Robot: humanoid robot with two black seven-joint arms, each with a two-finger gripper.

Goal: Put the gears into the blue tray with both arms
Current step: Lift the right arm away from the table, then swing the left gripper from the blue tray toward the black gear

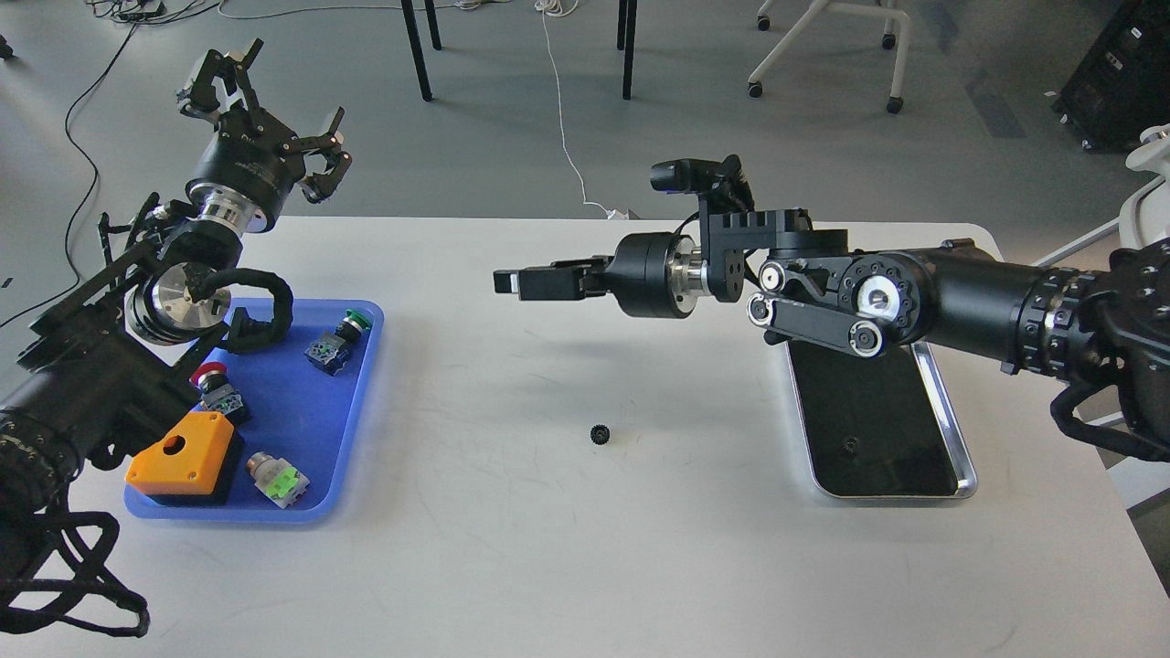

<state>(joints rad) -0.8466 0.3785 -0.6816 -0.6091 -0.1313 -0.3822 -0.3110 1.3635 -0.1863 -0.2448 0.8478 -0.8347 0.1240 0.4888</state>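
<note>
One tiny black gear (600,433) lies loose on the white table, midway between the two trays. A second gear (851,446) rests inside the silver tray (965,457). The blue tray (297,411) sits at the left and holds other parts. My right gripper (508,281) hovers well above the table, pointing left, up and to the left of the loose gear; seen side-on, its fingers cannot be told apart. My left gripper (272,102) is raised beyond the table's far left edge, fingers spread open and empty.
In the blue tray are an orange box (178,457), a red-capped push-button (212,384), a green-capped push-button (340,336) and a silver and green switch (274,480). My left arm overhangs that tray's left side. Chair and table legs stand on the floor behind.
</note>
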